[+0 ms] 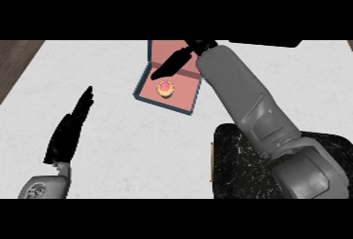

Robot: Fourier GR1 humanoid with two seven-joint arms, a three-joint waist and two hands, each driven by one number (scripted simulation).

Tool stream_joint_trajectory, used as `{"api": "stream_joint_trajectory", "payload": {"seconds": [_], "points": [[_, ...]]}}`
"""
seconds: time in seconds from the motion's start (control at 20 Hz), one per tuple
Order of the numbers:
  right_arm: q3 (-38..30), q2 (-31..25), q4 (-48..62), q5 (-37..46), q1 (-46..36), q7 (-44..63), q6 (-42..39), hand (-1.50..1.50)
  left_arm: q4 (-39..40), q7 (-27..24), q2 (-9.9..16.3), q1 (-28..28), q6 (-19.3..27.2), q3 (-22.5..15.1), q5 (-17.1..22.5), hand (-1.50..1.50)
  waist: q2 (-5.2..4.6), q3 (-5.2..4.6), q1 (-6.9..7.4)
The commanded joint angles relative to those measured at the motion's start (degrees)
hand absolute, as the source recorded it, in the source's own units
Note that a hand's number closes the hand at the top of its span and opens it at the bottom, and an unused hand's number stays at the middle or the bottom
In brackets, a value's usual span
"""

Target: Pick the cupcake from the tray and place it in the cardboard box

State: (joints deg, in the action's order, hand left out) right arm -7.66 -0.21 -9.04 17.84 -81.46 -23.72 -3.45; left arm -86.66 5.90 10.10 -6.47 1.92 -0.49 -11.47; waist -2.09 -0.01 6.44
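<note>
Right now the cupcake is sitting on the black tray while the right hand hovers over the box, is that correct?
Not quite: in the head view the cupcake sits inside the cardboard box, not on the black tray. The right hand does hover over the box.

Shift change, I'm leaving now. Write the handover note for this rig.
Left robot hand: open, fingers straight, resting at the view's left, holding nothing.
Right robot hand: open, fingers extended over the box, above the cupcake.
Cupcake: lying inside the box, apart from the right hand.
Tray: at lower right, partly under the right forearm, no cupcake visible on it.
Done: cupcake is in the box.
Left: pull the right arm back.
</note>
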Motion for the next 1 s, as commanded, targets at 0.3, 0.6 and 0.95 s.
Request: {"api": "stream_joint_trajectory", "payload": {"seconds": [0.3, 0.6, 0.95], "points": [[-11.39, -11.39, 0.80, -10.20, -0.10, 1.47, -4.21, -1.50, -1.06, 1.26, -0.98, -0.74, 1.65, -0.66, -1.52, 0.00, -0.58, 0.06, -1.06], [-13.70, -19.03, 1.51, -11.80, 2.67, 0.54, -6.62, -1.50, -0.34, -1.21, -0.45, 0.88, -0.14, -0.12, 0.18, 0.00, -1.48, 0.08, 0.25], [-12.64, -27.39, 1.33, -10.50, 6.54, -3.07, -17.36, -1.50, -1.94, 0.31, -0.33, -0.19, -0.08, -0.25, -0.08, 0.00, -1.88, 0.30, 0.55]]}}
